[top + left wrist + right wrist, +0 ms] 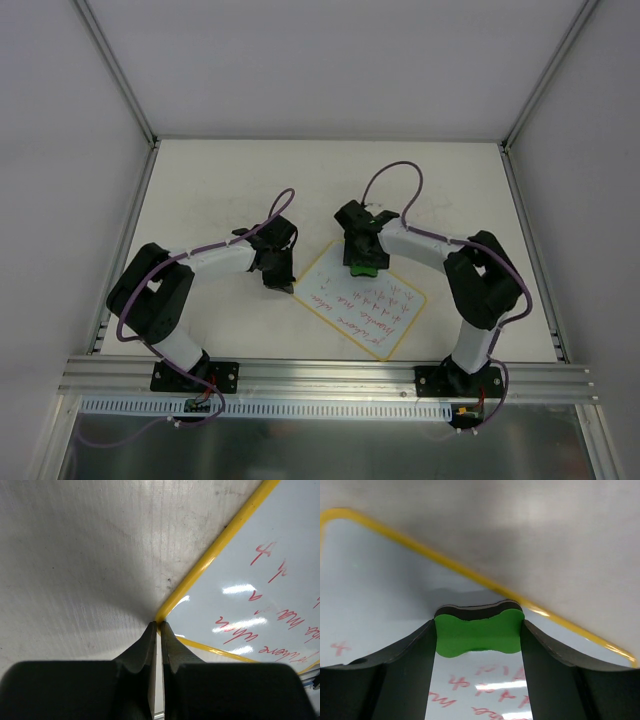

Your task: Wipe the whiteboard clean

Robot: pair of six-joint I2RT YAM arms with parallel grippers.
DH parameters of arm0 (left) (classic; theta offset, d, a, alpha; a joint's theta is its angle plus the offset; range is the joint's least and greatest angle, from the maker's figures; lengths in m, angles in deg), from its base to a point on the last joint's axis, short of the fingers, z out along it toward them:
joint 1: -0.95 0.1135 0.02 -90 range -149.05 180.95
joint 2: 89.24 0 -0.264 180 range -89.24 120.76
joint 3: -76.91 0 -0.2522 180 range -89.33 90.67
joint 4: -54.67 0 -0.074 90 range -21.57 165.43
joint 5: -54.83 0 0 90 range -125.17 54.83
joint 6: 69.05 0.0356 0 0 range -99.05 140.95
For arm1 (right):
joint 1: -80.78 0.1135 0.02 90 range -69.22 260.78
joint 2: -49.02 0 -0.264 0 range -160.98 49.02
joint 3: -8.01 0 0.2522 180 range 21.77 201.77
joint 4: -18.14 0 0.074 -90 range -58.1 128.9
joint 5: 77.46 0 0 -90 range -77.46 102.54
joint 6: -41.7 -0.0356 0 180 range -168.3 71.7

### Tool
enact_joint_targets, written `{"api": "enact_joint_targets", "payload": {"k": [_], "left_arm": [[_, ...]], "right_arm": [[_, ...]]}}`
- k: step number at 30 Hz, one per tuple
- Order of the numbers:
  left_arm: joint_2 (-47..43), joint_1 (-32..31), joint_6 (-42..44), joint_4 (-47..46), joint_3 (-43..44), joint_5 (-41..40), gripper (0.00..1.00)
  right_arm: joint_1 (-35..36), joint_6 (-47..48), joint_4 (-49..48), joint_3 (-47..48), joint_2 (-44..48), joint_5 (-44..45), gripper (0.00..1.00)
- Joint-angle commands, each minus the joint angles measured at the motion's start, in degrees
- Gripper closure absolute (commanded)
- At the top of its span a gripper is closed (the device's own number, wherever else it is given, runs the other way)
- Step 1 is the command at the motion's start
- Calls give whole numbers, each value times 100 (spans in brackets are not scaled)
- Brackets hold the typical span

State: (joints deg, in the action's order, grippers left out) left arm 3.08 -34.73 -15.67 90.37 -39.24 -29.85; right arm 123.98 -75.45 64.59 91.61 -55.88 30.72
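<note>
The green eraser is clamped between the fingers of the right gripper, jaws partway open around it, over the far edge of the whiteboard. The board lies on the table between the arms, some of the red writing already smeared. The left gripper, closed and empty, has its tips at the board's yellow rim, probably steadying it. Wiping seems under way: next, keep sweeping across the writing

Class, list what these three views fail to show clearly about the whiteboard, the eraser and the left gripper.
- The red handwriting: too small in the top view, cut off or blurred in both wrist views, so unreadable.
- The green eraser: its underside is hidden in the right wrist view, so contact with the whiteboard is unclear.
- The left gripper: its own fingers hide whether it touches the yellow rim.
</note>
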Motion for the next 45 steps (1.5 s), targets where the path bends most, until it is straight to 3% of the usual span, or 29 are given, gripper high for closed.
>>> {"api": "enact_joint_targets", "payload": {"k": [1, 6, 10, 20, 24, 27, 36, 41, 45], "left_arm": [[59, -44, 120, 329, -227, -427, 100], [59, -53, 129, 329, -218, -418, 100], [68, -44, 129, 329, -218, -400, 100], [-64, -44, 120, 329, -341, -444, 100], [-108, -44, 120, 329, -394, -462, 100], [-108, -44, 129, 329, -403, -462, 100], [-152, -44, 147, 320, -500, -453, 100], [-117, -44, 138, 320, -438, -401, 100], [-152, -44, 129, 320, -438, -391, 100]], "right_arm": [[-522, -132, 739, -804, 575, 204, 68], [-620, -211, 704, -1368, 1234, 152, 68], [-445, -395, 151, -1649, 1236, -323, 69], [786, -931, 220, -279, -3, -438, 69], [673, -1063, 545, -488, 110, 45, 69], [295, -1222, 554, -1147, 575, 37, 69], [-927, -1169, 546, -2993, 2491, 11, 69], [-910, -880, 213, -2889, 2361, -340, 68], [-261, -756, 150, -2319, 1694, -464, 69]]}}
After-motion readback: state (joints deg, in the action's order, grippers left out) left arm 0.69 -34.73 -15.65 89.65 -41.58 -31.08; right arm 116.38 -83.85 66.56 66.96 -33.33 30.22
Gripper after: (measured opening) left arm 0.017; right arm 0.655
